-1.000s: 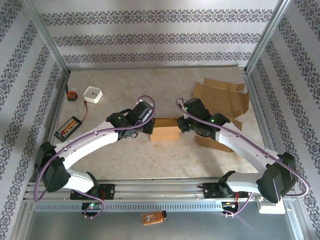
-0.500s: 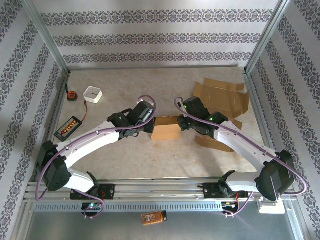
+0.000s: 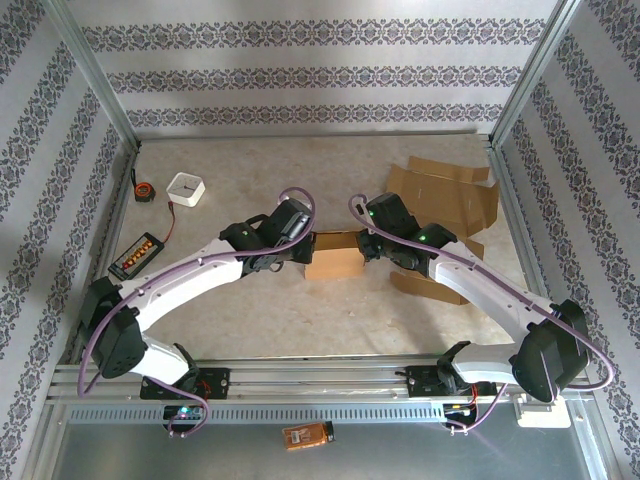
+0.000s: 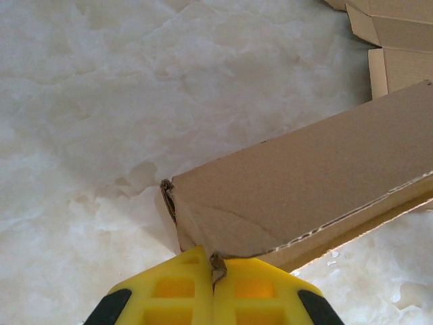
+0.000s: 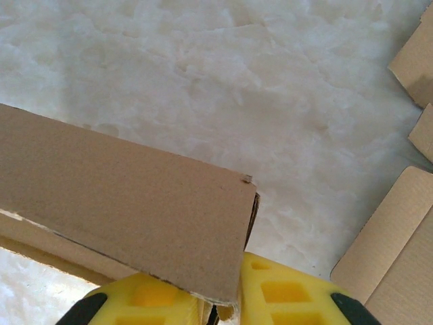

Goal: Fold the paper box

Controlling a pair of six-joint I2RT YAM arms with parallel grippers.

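The paper box (image 3: 333,262) is a small brown cardboard box, partly folded, held between my two arms at the table's middle. My left gripper (image 3: 303,250) is shut on the box's left end; in the left wrist view the yellow fingertips (image 4: 196,271) pinch a crumpled cardboard corner of the box (image 4: 304,183), and the left gripper (image 4: 215,261) has no gap. My right gripper (image 3: 363,248) is partly closed on the box's right end. In the right wrist view a flap of the box (image 5: 122,203) covers the jaws of the right gripper (image 5: 226,308), with cardboard pinched between them.
Flat cardboard sheets (image 3: 440,195) lie at the back right, and another piece (image 3: 430,285) lies under my right arm. At the left are a white square block (image 3: 186,188), a tape measure (image 3: 144,190) and a black tray (image 3: 136,257). Metal frame posts edge the table.
Both grippers still hold the box in nearly the same place. The grips are unchanged.
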